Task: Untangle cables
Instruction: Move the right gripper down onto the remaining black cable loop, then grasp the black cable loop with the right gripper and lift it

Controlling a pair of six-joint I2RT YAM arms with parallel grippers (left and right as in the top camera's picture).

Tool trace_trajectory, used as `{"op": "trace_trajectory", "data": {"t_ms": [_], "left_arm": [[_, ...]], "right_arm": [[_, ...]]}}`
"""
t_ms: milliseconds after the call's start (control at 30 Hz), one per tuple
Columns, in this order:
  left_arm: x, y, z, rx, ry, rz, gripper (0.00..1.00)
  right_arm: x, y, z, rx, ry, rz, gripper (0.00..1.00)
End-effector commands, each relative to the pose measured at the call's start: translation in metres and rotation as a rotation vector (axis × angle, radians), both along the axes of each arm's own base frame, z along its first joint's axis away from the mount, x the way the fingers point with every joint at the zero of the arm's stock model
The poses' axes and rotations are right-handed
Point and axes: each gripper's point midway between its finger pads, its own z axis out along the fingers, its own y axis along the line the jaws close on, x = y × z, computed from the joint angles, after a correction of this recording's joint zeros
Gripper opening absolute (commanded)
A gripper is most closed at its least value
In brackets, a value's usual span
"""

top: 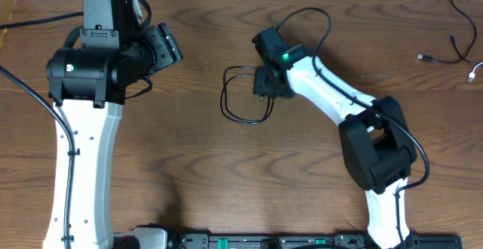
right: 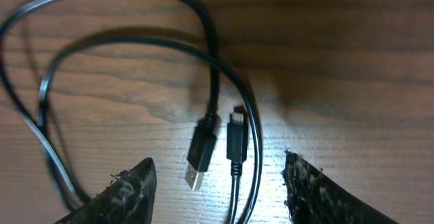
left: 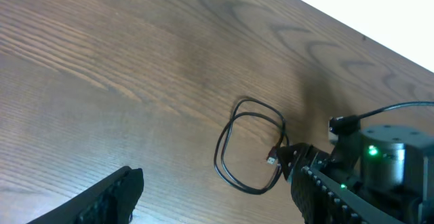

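Black cable [right: 201, 149] lies coiled beneath my right gripper [right: 217, 187], plugs between its spread fingers; another cable [top: 426, 56] lies far right.

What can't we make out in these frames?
- Overhead: right gripper hides where the black cable loop's ends lie.
- Overhead: second cable, top right, runs off the frame edge.
- Left wrist: the loop's plug is too small to identify.
- Right wrist: bottom edge crops the loop.

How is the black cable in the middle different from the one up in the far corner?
The middle cable is curled into a loop; the corner cable lies as a loose, wavy strand. The middle cable sits right under the right gripper; the corner cable lies far from it. Both are thin and black, on the table.
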Motion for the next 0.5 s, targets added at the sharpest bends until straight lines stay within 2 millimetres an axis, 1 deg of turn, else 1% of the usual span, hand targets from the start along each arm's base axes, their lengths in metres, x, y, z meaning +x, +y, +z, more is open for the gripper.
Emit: {"op": "trace_trajectory", "data": {"t_ms": [0,233,367,467], "left_arm": [[0.000,0.006,-0.005,0.035,0.014,0.007,0.75],[-0.004,0.008,-0.008,0.047,0.036,0.005,0.75],[-0.007,0.009,-0.011,0.067,0.051,-0.013,0.75],[-0.008,0.009,-0.012,0.067,0.057,-0.013,0.75]], "right_arm": [[-0.002,-0.010,-0.013,-0.059,0.001,-0.058,0.56],[-0.007,-0.012,-0.037,-0.088,0.044,-0.062,0.55],[-0.009,-0.009,-0.049,-0.093,0.057,-0.056,0.54],[-0.012,-0.006,-0.060,-0.102,0.069,-0.046,0.52]]}}
